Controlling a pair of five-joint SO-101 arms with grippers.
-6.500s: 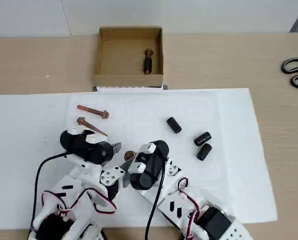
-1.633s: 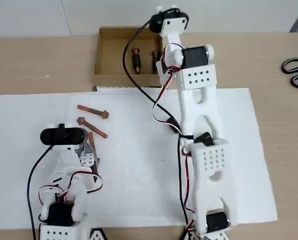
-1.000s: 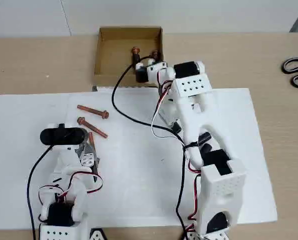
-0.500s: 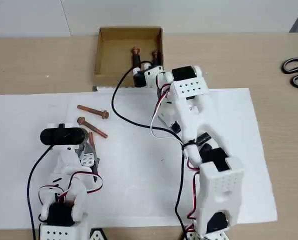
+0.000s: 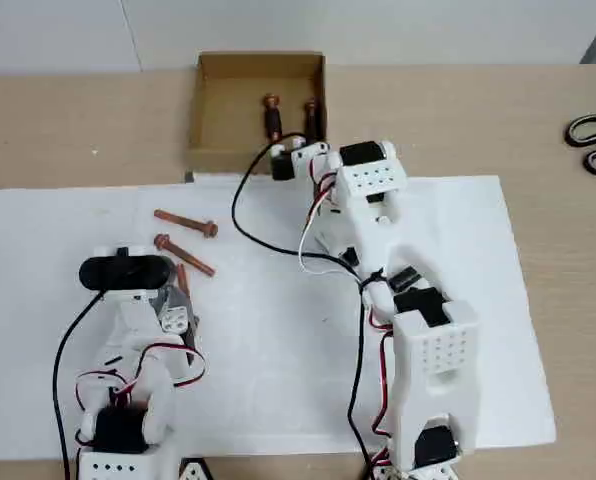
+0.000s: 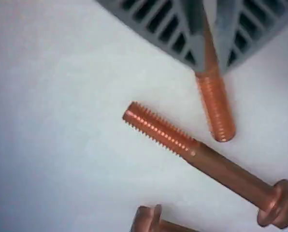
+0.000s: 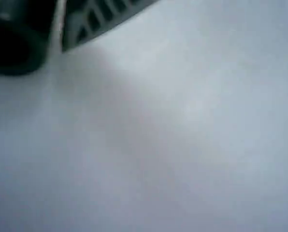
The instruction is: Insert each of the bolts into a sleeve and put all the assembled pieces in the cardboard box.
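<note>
My left gripper rests on the white paper at the front left, shut on a copper bolt whose threaded end sticks out past the grey fingers. Two loose copper bolts lie just beyond it. The cardboard box at the back holds two assembled pieces. My right arm stretches over the paper, its wrist near the box's front wall. My right gripper hangs low over the paper beside a black sleeve. Another sleeve peeks out by the arm.
White paper covers the middle of the wooden table. Scissors lie at the far right edge. A black cable loops from the right wrist over the paper. The paper's middle between the two arms is bare.
My right arm has drawn back from over the box and come down toward the paper. A second assembled piece now lies in the box. The left arm has stayed still with its bolt.
</note>
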